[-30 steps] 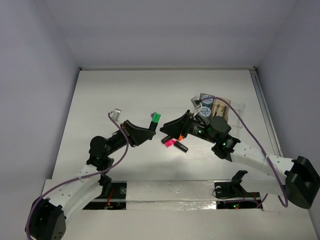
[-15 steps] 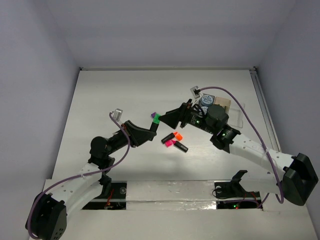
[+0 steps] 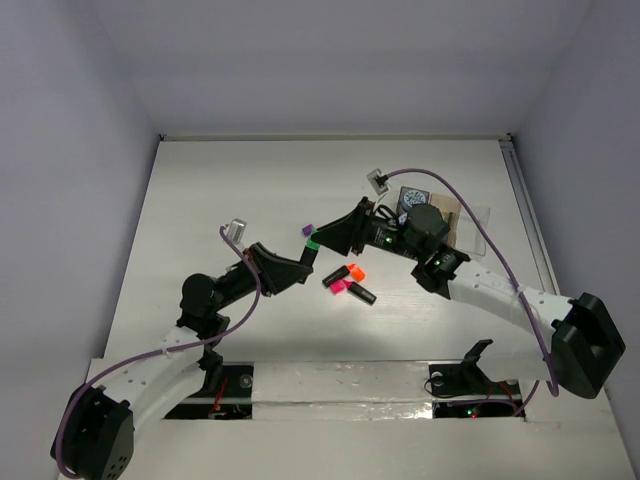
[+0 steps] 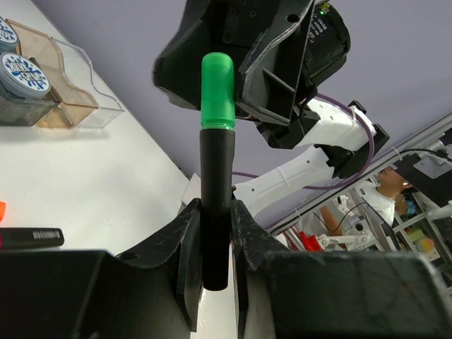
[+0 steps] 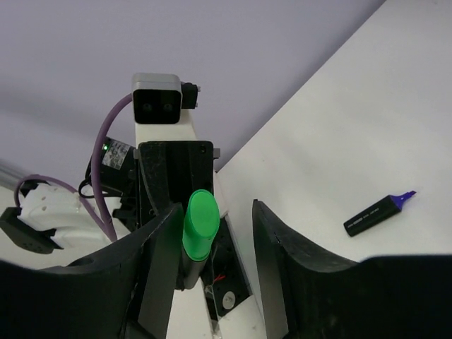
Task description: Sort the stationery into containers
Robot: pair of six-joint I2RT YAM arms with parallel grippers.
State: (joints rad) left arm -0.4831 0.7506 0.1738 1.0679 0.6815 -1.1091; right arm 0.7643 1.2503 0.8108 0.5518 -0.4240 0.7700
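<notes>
The left gripper (image 4: 214,212) pinches a green-capped highlighter (image 4: 216,162), the right gripper (image 5: 214,212) stands open around its cap, round pieces (image 4: 25,70) sit in the clear box (image 4: 85,92) behind the right gripper, and the pink and orange markers (image 3: 345,280) near both grippers are not sorted yet.

Highlighter (image 4: 216,183) is showing a black body and a bright green cap (image 4: 217,92). Purple-tipped marker (image 5: 379,214) is lying black on the white table (image 5: 367,106). Round pieces (image 4: 25,70) are showing a blue-and-white pattern. Box (image 4: 106,106) is looking clear, its insert (image 4: 67,99) tan. Orange-capped marker (image 3: 352,272) and pink-capped marker (image 3: 339,287) are showing black bodies.
</notes>
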